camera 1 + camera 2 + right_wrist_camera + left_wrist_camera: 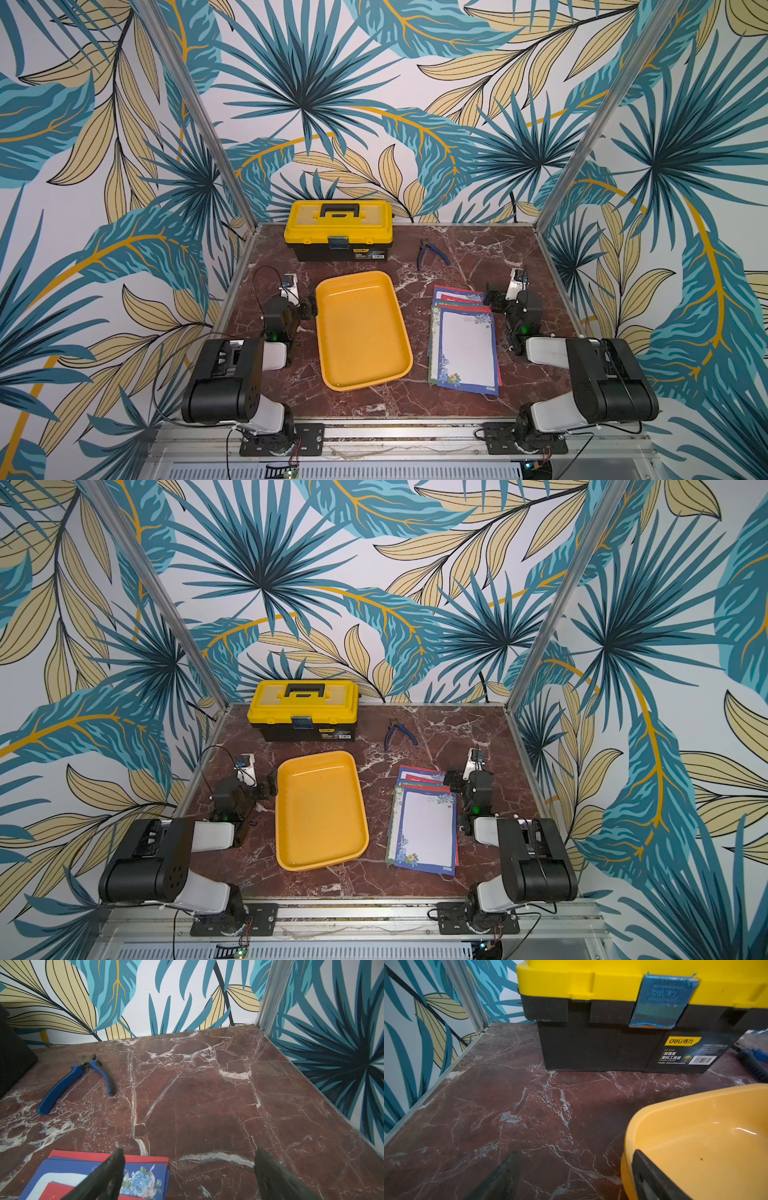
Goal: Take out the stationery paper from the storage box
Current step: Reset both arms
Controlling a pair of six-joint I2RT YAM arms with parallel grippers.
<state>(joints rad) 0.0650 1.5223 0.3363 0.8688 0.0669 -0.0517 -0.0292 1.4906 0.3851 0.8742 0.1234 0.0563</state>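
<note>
The red-brown marble-patterned counter (415,401) carries everything. At its back stands the black plastic toolbox (338,230) with a yellow lid and black handle. Its lid is down and its latch folded over, so what it holds cannot be seen.

In front of it lies the storage box (361,277), a shallow orange-yellow plastic tray with rounded corners and a flared rim. In both top views it is bare inside, with no sheet left in it.

The stationery paper (467,349), a loose stack of thin white-centred sheets with blue floral, red and green borders, lies flat on the counter beside the storage box, apart from it. The task looks as good as done.

The sheets are probably very light, limp and slick. They would likely slide over one another and buckle if pinched in the middle. Lying flat, they offer little to grip. The far end looks the best hold, where the sheets fan out in steps, taken at the edge with the whole stack together.

The left gripper (575,1152) has its jaws wide apart, one finger over the storage box's far left corner, clamping nothing. The right gripper (190,1149) is equally spread and empty, one finger above the fanned end of the paper.

Blue-handled pliers (432,254) lie near the toolbox.
</note>
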